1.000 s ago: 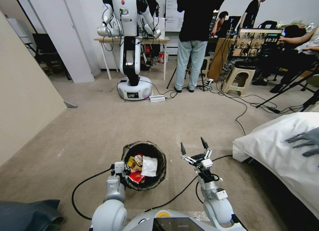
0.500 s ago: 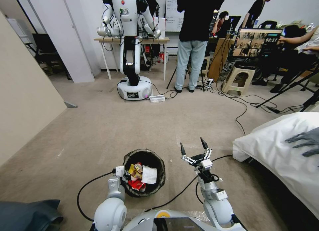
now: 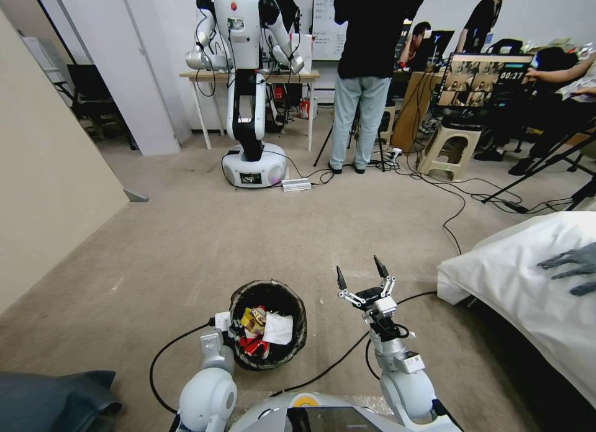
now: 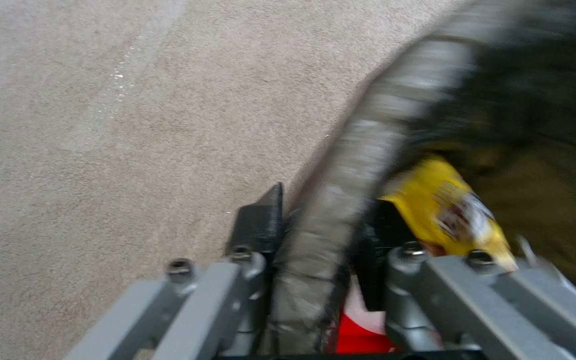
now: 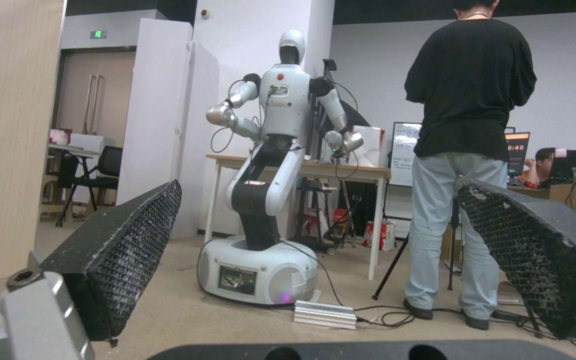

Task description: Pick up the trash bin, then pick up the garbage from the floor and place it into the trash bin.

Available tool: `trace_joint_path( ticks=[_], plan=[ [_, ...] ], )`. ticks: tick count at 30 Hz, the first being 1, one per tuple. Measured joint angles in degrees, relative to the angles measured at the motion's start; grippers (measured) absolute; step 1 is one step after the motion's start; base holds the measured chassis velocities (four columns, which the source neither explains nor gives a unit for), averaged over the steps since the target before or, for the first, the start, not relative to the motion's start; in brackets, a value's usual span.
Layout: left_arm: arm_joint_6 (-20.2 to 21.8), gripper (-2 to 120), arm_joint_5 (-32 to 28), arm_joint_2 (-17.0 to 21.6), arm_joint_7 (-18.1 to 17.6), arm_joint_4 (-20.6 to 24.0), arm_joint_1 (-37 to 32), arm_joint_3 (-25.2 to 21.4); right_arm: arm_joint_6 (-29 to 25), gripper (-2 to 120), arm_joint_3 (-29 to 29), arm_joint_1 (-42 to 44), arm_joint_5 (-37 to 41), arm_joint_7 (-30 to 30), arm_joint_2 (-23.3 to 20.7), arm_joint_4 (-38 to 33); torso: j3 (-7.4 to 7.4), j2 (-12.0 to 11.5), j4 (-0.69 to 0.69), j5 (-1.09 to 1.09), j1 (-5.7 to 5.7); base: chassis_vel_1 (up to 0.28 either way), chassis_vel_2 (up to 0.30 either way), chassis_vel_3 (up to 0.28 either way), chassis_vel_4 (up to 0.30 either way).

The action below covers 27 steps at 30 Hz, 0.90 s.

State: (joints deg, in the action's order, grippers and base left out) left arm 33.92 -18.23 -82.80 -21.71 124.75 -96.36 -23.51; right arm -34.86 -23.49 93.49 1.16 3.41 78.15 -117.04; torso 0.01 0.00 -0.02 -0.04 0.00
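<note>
The trash bin (image 3: 268,324) sits low at about 6 o'clock on the beige carpet floor (image 3: 186,246); the left gripper (image 3: 231,328) has its fingers (image 4: 261,220) opening astride the rim at the bin's 9 o'clock side; garbage (image 3: 264,326) lies inside, yellow, red and white, its print too blurry to read; the right gripper (image 3: 362,280) hangs beside the bin at 3 o'clock, fingers spread wide, holding nothing; a screen (image 3: 481,78) at 1 o'clock reads 00:27; another white robot (image 3: 251,78) stands at 12 o'clock by a desk (image 3: 248,76).

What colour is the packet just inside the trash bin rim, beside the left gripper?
Bright yellow packet, best in the left wrist view.
</note>
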Motion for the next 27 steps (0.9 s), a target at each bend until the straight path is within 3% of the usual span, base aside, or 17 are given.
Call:
trace_joint_path(
  ticks=[12, 19, 27],
  plan=[
    [-0.8, 74, -0.2, -0.1, 0.7, 1.3, 0.4, 0.3, -0.2, 100, 0.0, 0.3, -0.3, 0.1, 0.0, 0.2, 0.00, 0.0, 0.00, 0.02, 0.01, 0.000, 0.000, 0.000, 0.000],
    [-3.8, 80, 0.6, 0.1, 2.2, 3.0, 0.9, 0.6, -0.3, 100, 0.2, 0.4, -0.4, 0.2, 0.2, 0.4, 0.00, 0.0, 0.02, 0.03, 0.01, 0.000, 0.000, 0.000, 0.000],
    [-3.7, 81, 0.8, 0.1, 2.4, 3.7, 1.8, 0.6, -0.4, 100, 0.2, 0.4, -0.4, 0.9, 0.2, 0.3, 0.00, 0.0, 0.02, 0.04, 0.01, 0.000, 0.000, 0.000, 0.000]
  ],
)
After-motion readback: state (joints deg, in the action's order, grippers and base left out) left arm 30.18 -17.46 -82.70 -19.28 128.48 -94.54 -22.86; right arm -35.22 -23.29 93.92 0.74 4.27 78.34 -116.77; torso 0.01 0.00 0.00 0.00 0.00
